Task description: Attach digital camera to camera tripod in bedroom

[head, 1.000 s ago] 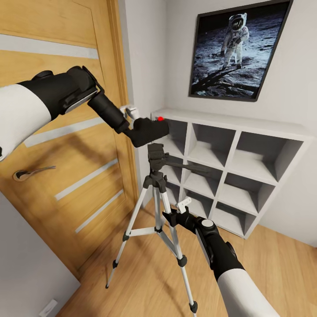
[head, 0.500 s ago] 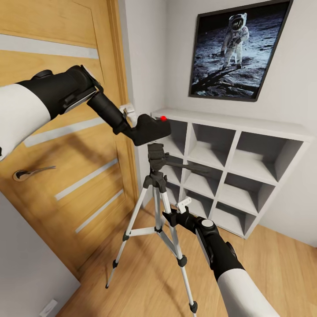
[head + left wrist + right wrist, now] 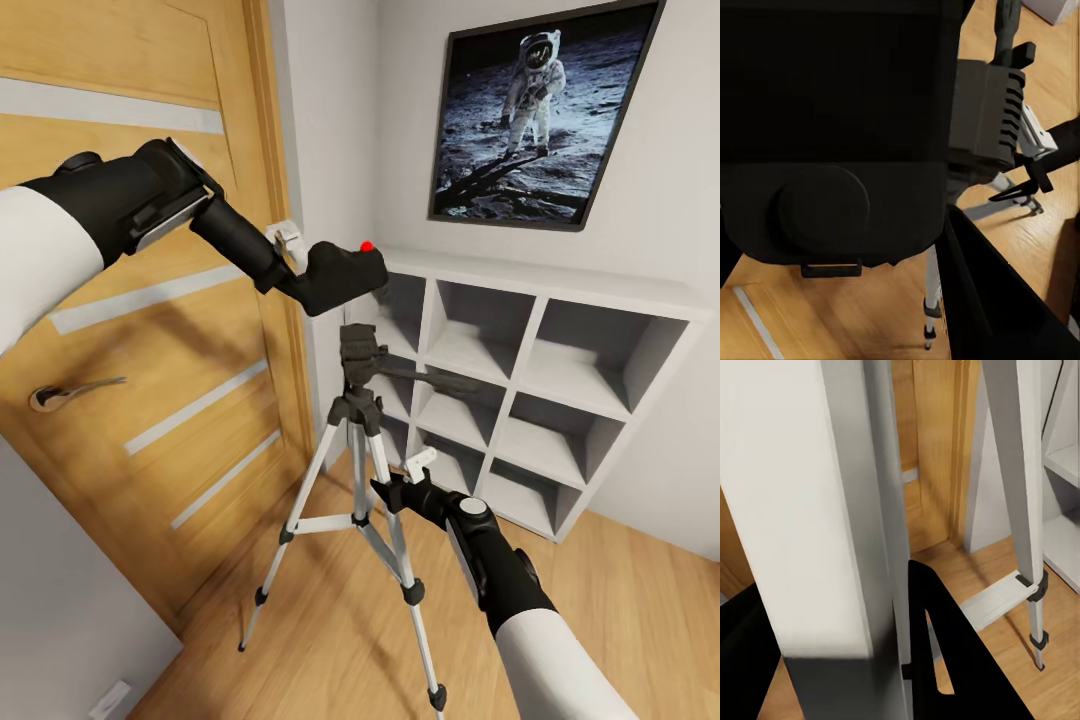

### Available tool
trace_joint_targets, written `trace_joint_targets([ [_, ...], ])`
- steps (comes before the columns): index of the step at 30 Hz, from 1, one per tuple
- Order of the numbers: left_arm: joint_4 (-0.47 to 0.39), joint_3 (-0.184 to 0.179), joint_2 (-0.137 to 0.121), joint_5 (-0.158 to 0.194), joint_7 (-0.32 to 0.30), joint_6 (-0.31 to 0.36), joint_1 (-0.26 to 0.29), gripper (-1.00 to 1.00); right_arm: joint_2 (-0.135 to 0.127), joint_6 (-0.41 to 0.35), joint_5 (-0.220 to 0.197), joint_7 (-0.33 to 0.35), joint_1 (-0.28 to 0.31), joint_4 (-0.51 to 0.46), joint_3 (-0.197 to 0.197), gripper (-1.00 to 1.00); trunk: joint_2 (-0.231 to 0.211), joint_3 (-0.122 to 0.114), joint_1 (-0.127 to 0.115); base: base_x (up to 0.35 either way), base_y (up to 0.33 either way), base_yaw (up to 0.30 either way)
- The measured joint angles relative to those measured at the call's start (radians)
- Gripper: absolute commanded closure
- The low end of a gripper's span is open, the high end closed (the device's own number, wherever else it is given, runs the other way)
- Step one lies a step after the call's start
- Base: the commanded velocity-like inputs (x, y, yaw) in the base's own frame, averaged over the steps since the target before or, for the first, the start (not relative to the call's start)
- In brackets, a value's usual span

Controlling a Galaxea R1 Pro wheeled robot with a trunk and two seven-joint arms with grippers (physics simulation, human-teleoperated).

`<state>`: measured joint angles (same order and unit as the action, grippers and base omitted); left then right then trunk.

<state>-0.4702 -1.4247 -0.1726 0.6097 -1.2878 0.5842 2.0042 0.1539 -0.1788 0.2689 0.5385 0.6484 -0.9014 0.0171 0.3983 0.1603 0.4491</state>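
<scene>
The black digital camera with its red dot on top hangs tilted a little above the black head of the camera tripod, apart from it. My left gripper is shut on the camera's rear side. Up close the camera's body is seen with the tripod head just beyond it. The tripod stands on its silver legs on the wood floor. My right gripper sits low at the tripod's front leg. That leg runs between its two black fingers; contact is unclear.
An oak door with white stripes and a lever handle stands left of the tripod. A grey cube shelf stands behind it against the wall, under the astronaut poster. Open plank floor lies to the right.
My left arm has raised the camera and tipped it, widening the gap to the tripod head. The right arm and tripod have stayed put.
</scene>
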Motion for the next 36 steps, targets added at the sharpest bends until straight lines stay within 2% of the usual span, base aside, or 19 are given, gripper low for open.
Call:
trace_joint_targets([
  [6, -0.005, 0.031, -0.01, 0.002, 0.001, 0.0, 0.0, 1.0, -0.002, 0.001, -0.005, -0.001, 0.0, 0.0, -0.001, 1.0, 0.0, 0.0, 0.0, 0.0, 0.0, 0.0],
  [20, -0.006, 0.107, -0.002, -0.003, -0.014, -0.005, 0.0, 1.0, -0.003, 0.001, -0.005, 0.0, 0.0, 0.0, -0.001, 1.0, 0.0, 0.0, 0.0, 0.0, 0.0, 0.0],
  [30, -0.027, 0.157, -0.009, -0.04, -0.063, -0.008, 0.0, 1.0, -0.003, 0.002, -0.006, -0.002, 0.0, 0.0, 0.0, 1.0, 0.0, 0.0, 0.0, 0.0, 0.0, 0.0],
  [31, -0.026, 0.157, -0.009, -0.135, -0.083, -0.189, 0.0, 1.0, -0.002, 0.0, 0.001, 0.001, 0.0, -0.002, -0.002, 1.0, 0.0, 0.0, 0.0, 0.0, 0.0, 0.0],
  [32, -0.027, 0.157, -0.009, -0.153, -0.092, -0.197, 0.0, 1.0, -0.002, 0.0, 0.002, 0.001, 0.0, -0.002, -0.002, 1.0, 0.0, 0.0, 0.0, 0.0, 0.0, 0.0],
  [36, -0.026, 0.157, -0.008, -0.173, -0.103, -0.197, 0.0, 1.0, -0.002, 0.0, 0.003, 0.001, 0.0, -0.002, -0.001, 1.0, 0.0, 0.0, 0.0, 0.0, 0.0, 0.0],
])
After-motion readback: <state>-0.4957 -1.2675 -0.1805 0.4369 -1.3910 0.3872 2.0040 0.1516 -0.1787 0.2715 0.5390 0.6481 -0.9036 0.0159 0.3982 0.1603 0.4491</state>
